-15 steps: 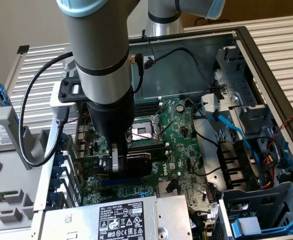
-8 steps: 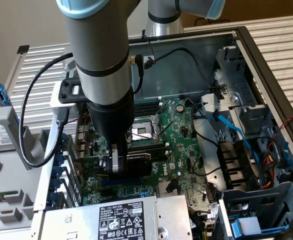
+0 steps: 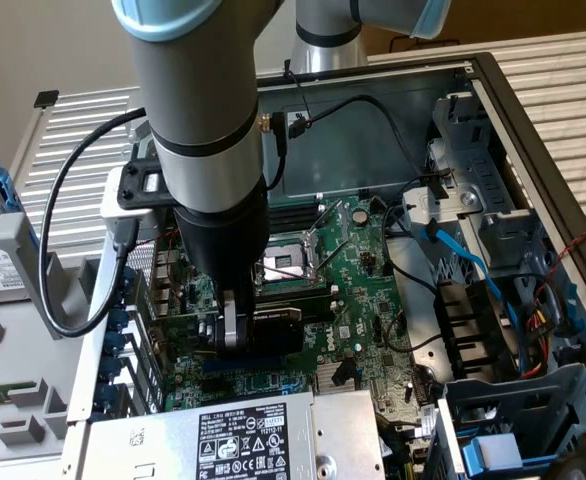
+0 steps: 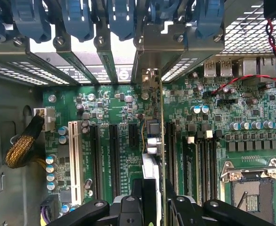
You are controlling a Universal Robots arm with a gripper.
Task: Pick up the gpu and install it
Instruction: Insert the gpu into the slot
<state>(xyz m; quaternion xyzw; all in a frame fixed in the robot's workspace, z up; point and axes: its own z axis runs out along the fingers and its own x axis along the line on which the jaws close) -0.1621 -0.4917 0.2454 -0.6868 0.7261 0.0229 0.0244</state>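
One gripper point(image 3: 241, 335), low in the frame's middle, clamps the gpu point(image 3: 273, 328) edge-on and upright over the motherboard point(image 3: 368, 290), apparently so its connector edge can meet an expansion slot point(image 4: 113, 157).

Grey tubular arm point(image 3: 198, 90), light-blue joint caps, black wrist section, black cable point(image 3: 58, 250) looped alongside, black claw point(image 4: 150, 207).

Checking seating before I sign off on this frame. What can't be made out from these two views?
- Exterior view: the slot under the green-board gpu with black shroud is hidden by the grey robot arm and pincer.
- Wrist view: the gpu shows edge-on; its bottom edge contacts can't be seen, so seating is unclear.
- Exterior view: print on the silver power supply label is too small to read.
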